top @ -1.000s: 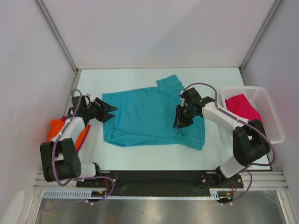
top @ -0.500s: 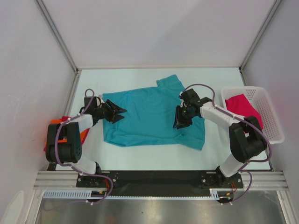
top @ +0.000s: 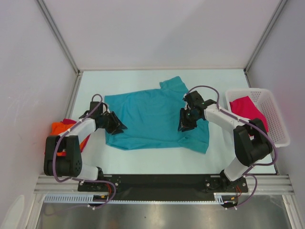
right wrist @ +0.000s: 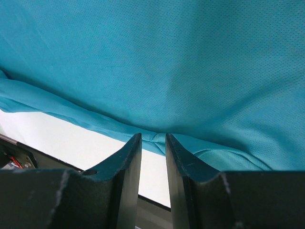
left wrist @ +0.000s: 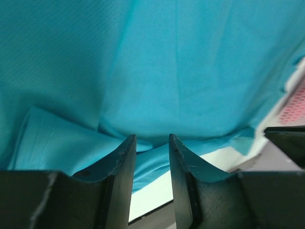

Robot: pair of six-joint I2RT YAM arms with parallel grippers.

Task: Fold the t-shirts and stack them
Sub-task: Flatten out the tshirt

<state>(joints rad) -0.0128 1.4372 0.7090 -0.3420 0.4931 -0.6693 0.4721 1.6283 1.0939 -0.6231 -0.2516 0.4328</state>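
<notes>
A teal t-shirt (top: pixel 152 117) lies spread flat in the middle of the table. My left gripper (top: pixel 121 128) sits at its left edge near the lower corner, jaws partly open and empty above the teal cloth (left wrist: pixel 147 143). On the shirt's right part, near the sleeve, my right gripper (top: pixel 182 128) hovers partly open and empty above the same cloth (right wrist: pixel 153 137). An orange t-shirt (top: pixel 59 128) lies crumpled at the table's left edge behind the left arm. A magenta-pink t-shirt (top: pixel 245 109) rests in the basket.
A white lattice basket (top: pixel 281 124) stands at the right edge of the table. White walls and metal frame posts close in the back and sides. The black rail with both arm bases (top: pixel 157 183) runs along the near edge.
My left gripper has moved right and toward the near edge, over the teal shirt's left edge, and its jaws have narrowed above the cloth. The right gripper has hardly moved.
</notes>
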